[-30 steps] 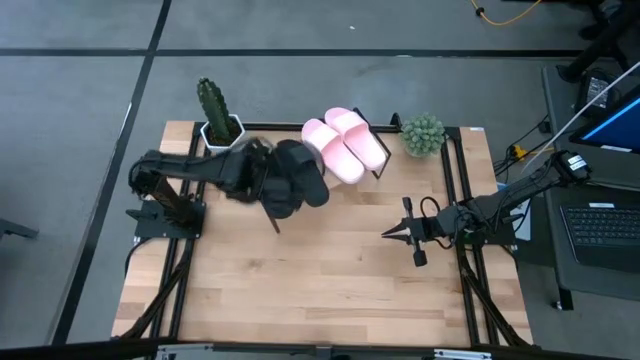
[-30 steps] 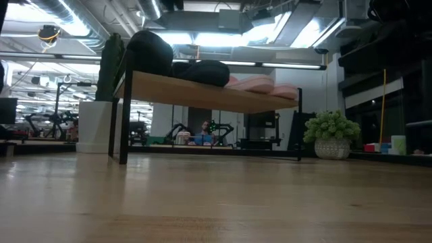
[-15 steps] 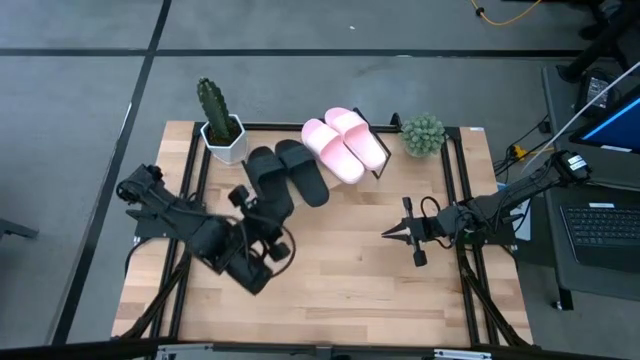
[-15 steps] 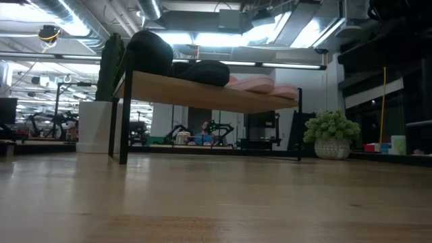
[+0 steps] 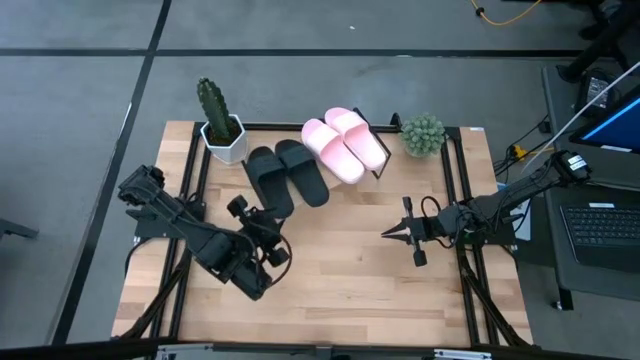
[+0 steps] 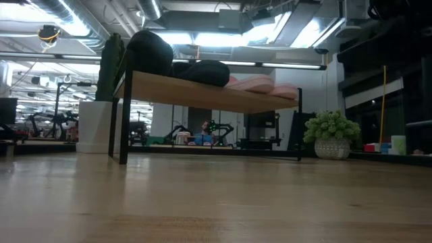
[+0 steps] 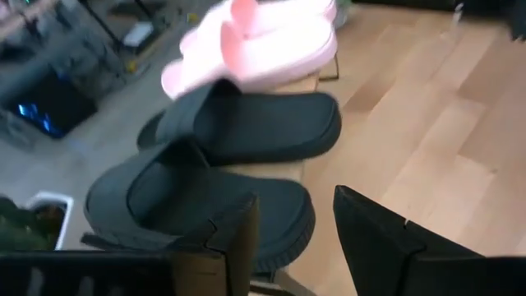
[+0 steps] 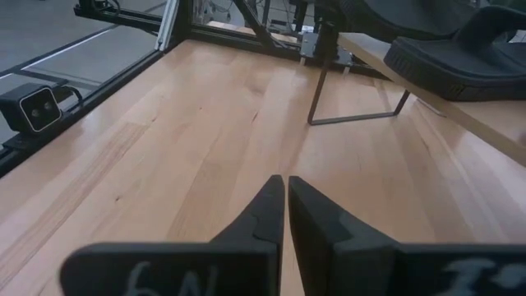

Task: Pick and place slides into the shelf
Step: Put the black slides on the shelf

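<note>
Two black slides [image 5: 287, 173] and two pale pink slides [image 5: 345, 145] lie side by side, soles down, on the slanted wooden shelf [image 6: 202, 94] at the table's far side. The low view shows the black slides [image 6: 177, 61] and the pink slides [image 6: 260, 84] on top of the board. My left gripper [image 5: 258, 216] is open, a little to the near side of the black pair, pointing at them; its wrist view shows the black slides [image 7: 222, 164] beyond the gripper [image 7: 296, 238], which holds nothing. My right gripper [image 5: 388, 234] is shut, low over the table's right part, and touches nothing.
A cactus in a white pot [image 5: 218, 122] stands at the shelf's left end, and a round green plant [image 5: 422, 135] at its right end. Bare wooden tabletop [image 5: 330, 280] spreads across the near half. A laptop [image 5: 600, 225] sits beyond the right edge.
My left gripper has drawn back from the shelf toward the table's near edge, leaving a black slide lying on the shelf beside the other black one. The pink slides and my right arm have kept still.
</note>
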Tool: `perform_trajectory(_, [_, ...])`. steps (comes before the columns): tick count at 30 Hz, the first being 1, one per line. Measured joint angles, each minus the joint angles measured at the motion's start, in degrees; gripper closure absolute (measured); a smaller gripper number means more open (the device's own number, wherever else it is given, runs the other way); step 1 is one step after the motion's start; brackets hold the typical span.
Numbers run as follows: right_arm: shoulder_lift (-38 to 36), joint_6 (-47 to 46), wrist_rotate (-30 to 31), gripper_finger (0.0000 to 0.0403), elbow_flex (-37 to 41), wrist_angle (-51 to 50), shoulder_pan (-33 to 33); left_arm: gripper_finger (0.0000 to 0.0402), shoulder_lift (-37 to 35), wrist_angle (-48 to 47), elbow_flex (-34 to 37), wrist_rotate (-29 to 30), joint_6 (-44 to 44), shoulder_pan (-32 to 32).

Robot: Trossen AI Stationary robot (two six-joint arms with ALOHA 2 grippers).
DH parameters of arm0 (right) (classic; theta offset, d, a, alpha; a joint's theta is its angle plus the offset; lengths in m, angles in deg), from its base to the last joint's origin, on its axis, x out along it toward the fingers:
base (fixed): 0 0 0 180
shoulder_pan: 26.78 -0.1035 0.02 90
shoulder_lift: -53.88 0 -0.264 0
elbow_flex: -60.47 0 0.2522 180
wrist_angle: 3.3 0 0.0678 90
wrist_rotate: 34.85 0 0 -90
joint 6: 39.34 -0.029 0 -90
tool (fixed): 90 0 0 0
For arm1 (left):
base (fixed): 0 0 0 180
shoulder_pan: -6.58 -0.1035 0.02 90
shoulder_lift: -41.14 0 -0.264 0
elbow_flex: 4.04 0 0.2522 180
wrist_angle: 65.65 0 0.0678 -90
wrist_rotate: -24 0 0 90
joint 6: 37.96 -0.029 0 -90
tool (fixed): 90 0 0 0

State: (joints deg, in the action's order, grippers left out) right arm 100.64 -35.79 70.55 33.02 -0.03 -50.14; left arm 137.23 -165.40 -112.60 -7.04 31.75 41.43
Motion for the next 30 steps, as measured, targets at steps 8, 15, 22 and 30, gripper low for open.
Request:
perform_trajectory(8, [0.0,0.13,0.0,0.0379,0.0,-0.02,0.01,0.0352,0.0,-0.38,0.08,-2.58,0.24,-2.33])
perform_trajectory(15, [0.0,0.0,0.0,0.0379,0.0,-0.04,0.01,0.0394,0.0,-2.14,0.08,-8.72,0.25,-2.27])
perform_trajectory(22, [0.0,-0.02,0.0,0.0379,0.0,-0.04,0.0,0.0401,0.0,-4.18,0.08,-12.34,2.78,-2.71])
perform_trajectory(30, [0.0,-0.04,0.0,0.0379,0.0,-0.04,0.0,0.0401,-0.02,-4.0,2.87,-17.93,3.19,-5.73])
